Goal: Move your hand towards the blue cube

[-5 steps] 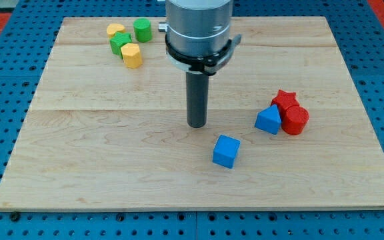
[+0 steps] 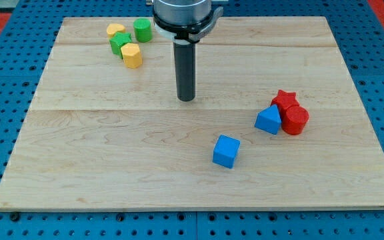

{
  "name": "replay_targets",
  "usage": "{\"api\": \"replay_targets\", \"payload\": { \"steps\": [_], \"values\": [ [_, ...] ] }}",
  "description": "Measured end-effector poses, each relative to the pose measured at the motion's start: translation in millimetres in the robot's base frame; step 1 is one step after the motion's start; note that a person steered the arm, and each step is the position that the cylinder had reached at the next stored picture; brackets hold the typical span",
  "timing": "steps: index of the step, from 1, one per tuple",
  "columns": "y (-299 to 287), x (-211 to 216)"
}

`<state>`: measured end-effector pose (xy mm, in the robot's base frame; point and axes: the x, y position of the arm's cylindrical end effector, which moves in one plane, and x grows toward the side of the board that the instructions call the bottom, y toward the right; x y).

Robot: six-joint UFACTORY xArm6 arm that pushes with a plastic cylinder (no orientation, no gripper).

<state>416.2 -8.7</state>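
The blue cube sits on the wooden board, below the board's middle. My tip is on the board above and to the left of the cube, well apart from it and touching no block. The dark rod rises from it to the arm's grey head at the view's top.
A blue triangular block lies right of the cube, touching a red cylinder and a red star. At the top left cluster a yellow block, a green cylinder, a green block and a yellow hexagonal block.
My tip has moved up the view and slightly left, away from the blue cube. No block has moved.
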Motion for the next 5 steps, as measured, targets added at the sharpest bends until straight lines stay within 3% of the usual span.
{"api": "replay_targets", "payload": {
  "steps": [1, 3, 5],
  "values": [
    [14, 2],
    [18, 72],
    [18, 72]
  ]
}}
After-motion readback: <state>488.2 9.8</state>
